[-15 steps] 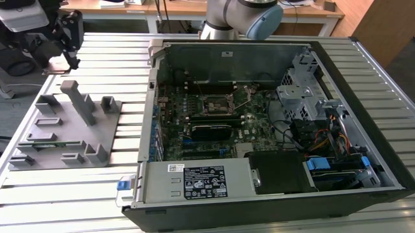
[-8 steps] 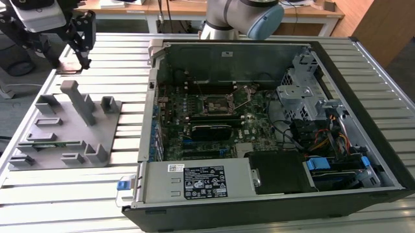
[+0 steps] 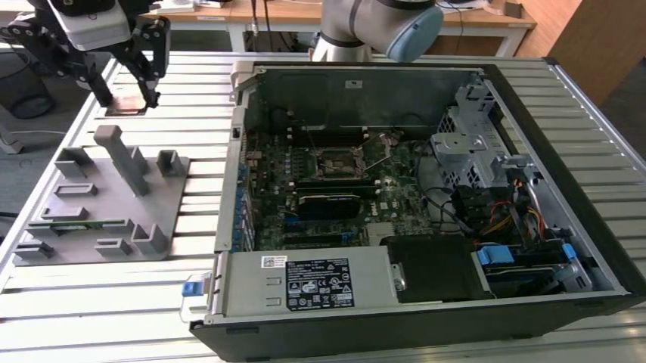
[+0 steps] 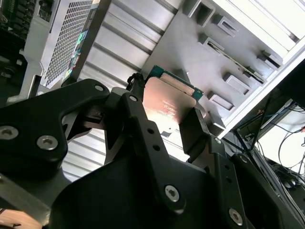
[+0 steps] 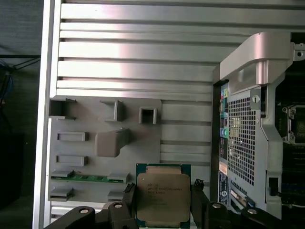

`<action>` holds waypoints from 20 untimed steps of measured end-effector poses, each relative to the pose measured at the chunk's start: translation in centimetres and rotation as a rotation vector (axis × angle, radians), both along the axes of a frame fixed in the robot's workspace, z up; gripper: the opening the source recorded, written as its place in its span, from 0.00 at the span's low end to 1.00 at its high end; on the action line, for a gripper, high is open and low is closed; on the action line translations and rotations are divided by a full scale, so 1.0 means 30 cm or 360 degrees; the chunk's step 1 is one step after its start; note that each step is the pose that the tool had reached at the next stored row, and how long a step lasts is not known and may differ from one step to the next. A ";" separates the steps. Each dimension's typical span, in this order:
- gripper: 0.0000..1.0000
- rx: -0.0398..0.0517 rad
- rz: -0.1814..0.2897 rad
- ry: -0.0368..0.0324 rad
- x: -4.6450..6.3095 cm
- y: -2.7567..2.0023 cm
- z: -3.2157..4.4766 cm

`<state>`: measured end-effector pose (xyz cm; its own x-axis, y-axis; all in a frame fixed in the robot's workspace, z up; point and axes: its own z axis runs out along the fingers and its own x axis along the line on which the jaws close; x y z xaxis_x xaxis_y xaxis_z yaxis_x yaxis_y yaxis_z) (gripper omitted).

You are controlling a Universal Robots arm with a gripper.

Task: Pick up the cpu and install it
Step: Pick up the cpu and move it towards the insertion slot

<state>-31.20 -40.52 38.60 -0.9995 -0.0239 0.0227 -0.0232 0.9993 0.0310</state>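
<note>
Over by the far corner of the slatted aluminium counter (image 3: 91,295), the black metal claw (image 3: 128,99) is clenched on the small flat square cpu (image 3: 126,103), which has a silver top and a thin green rim. It is held above the surface. In both wrist views the cpu (image 5: 163,193) (image 4: 172,101) sits level between the fingers (image 5: 199,205), one against each opposite edge. It hangs just past the grey plastic fixture tray (image 3: 111,215), on the exterior view's left of the open black computer case (image 3: 424,333). That puts it well apart from the square socket (image 3: 338,162) on the green motherboard. A narrow green memory stick (image 5: 88,177) lies in the tray.
</note>
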 end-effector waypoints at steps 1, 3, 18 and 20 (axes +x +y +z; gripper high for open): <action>0.54 0.0000 0.0000 0.0000 0.009 0.000 0.000; 0.54 0.0000 0.0000 0.0000 0.027 0.000 0.000; 0.54 0.0000 0.0000 0.0001 0.166 0.000 0.000; 0.54 0.0000 0.0000 0.0001 0.183 0.000 0.000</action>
<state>-25.70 -40.52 38.59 -0.9994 -0.0240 0.0231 -0.0233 0.9992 0.0310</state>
